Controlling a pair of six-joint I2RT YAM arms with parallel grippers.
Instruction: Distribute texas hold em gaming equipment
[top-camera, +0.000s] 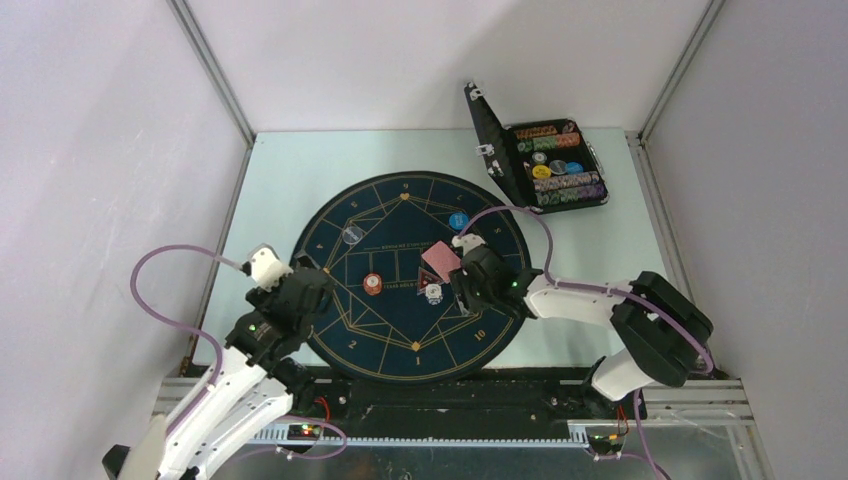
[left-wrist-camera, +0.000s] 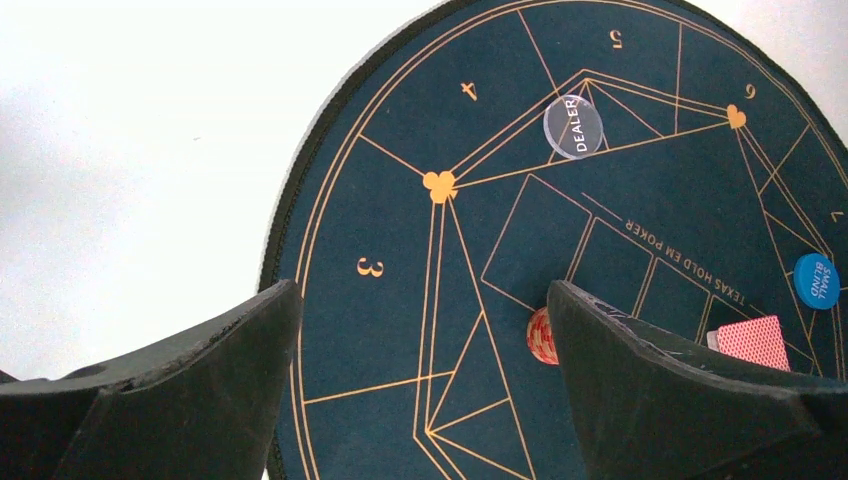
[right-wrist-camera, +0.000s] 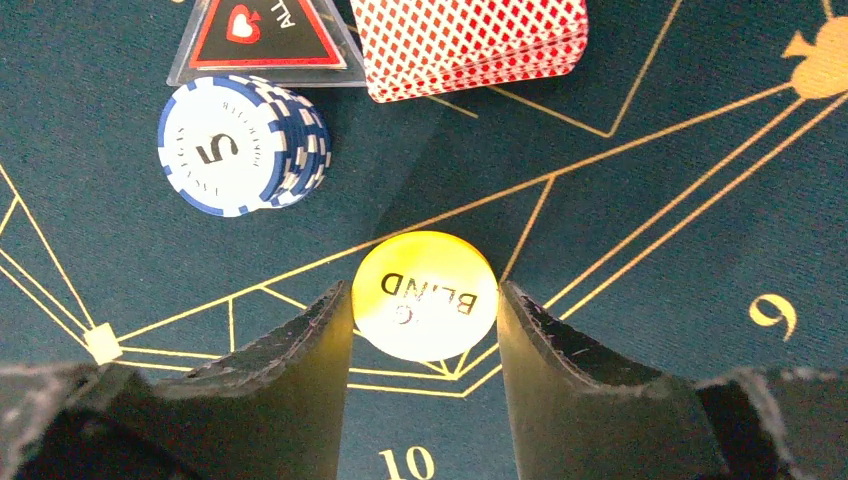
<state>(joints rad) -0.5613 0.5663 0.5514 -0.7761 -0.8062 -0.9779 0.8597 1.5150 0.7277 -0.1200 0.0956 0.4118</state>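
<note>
The right gripper (right-wrist-camera: 425, 300) pinches the yellow disc (right-wrist-camera: 425, 275) between its fingertips, over the mat (right-wrist-camera: 650, 200) by the 10 mark. From the disc, the blue-white chip stack (right-wrist-camera: 240, 145) lies at ten o'clock and the card deck (right-wrist-camera: 470, 45) at twelve. The left gripper (left-wrist-camera: 420, 300) stands wide open over the mat's nine o'clock edge.
</note>
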